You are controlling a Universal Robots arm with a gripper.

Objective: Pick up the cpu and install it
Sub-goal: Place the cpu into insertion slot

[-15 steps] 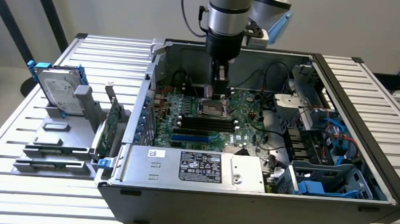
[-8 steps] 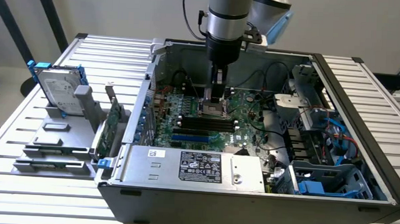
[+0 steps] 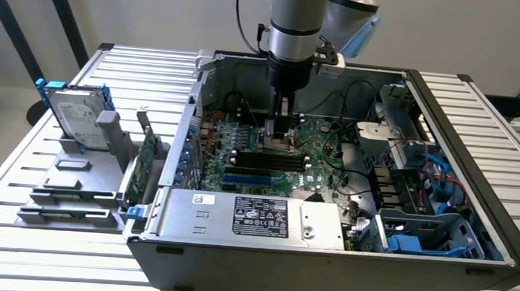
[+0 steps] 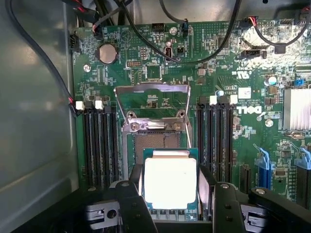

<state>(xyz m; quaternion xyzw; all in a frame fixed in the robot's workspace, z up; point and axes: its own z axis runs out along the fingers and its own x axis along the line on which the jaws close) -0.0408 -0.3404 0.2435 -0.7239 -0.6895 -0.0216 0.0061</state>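
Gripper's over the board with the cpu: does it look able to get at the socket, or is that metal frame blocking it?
Probably yes: the gripper holds the cpu right by the socket, whose metal frame stands swung open, leaving it bare.

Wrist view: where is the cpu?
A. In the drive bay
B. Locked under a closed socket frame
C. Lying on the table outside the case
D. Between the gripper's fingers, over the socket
D: the cpu sits between the gripper's fingers, just over the open socket on the motherboard.
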